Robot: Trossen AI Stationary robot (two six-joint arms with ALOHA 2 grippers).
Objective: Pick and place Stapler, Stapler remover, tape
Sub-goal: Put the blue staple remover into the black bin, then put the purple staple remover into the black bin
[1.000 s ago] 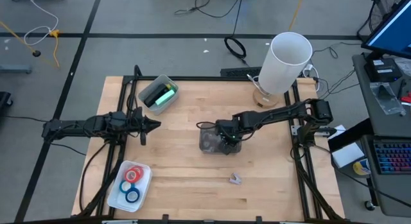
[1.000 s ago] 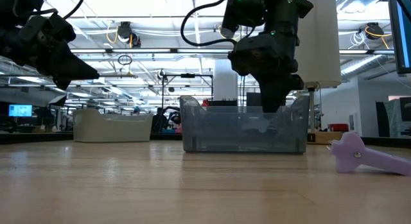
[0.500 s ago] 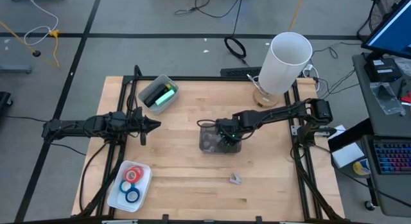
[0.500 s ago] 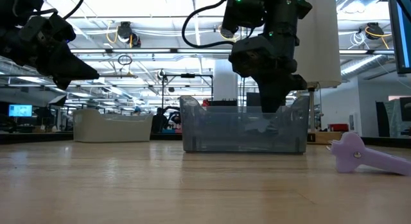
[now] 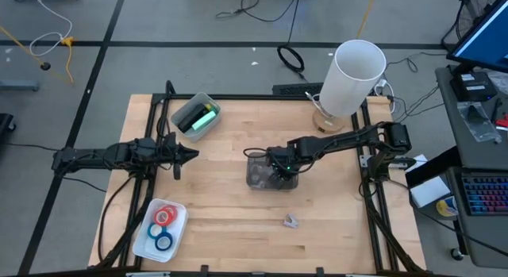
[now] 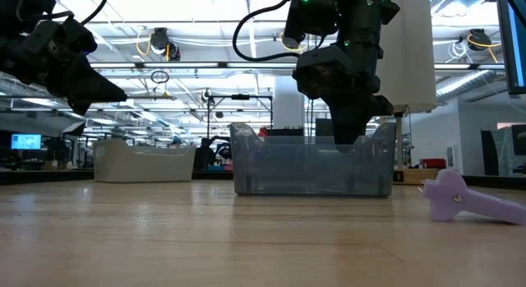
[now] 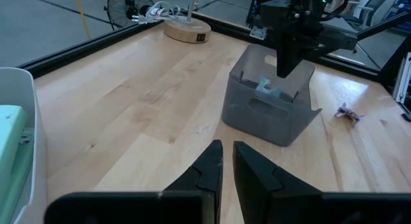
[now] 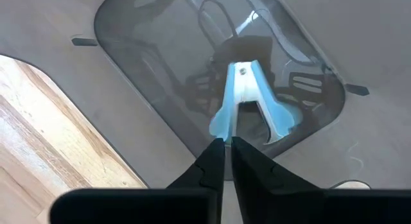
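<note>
On the left side of the table (image 5: 230, 221), a pale wooden top framed by black rails, I see the left tool (image 5: 190, 155) hovering above bare wood, its fingers drawn together with only a thin slit between them and nothing held. Near the front left corner a white tray (image 5: 176, 227) holds the tape (image 5: 163, 225), red rolls and blue rolls lying flat inside it. Toward the back left, a clear bin (image 5: 208, 127) holds the stapler (image 5: 201, 120), mint green and lying on its side.

Moving to the middle, I have a grey translucent box (image 5: 255, 175) standing on the wood, with the right tool (image 5: 279, 167) reaching down into it from above. In the right wrist view its fingers are nearly closed, a narrow gap between the tips, just above a light blue stapler remover (image 8: 247, 105) resting on the box floor; I cannot tell whether they touch it. A second stapler remover (image 6: 460, 196), lilac, lies on the table in front of the box and to its right, well apart from both tools.

At the back right stands a tall white cylinder (image 5: 353, 77) on a round wooden base. Beyond the table, the floor is grey with cables, and the low view shows a hall with ceiling lights and ducting.
</note>
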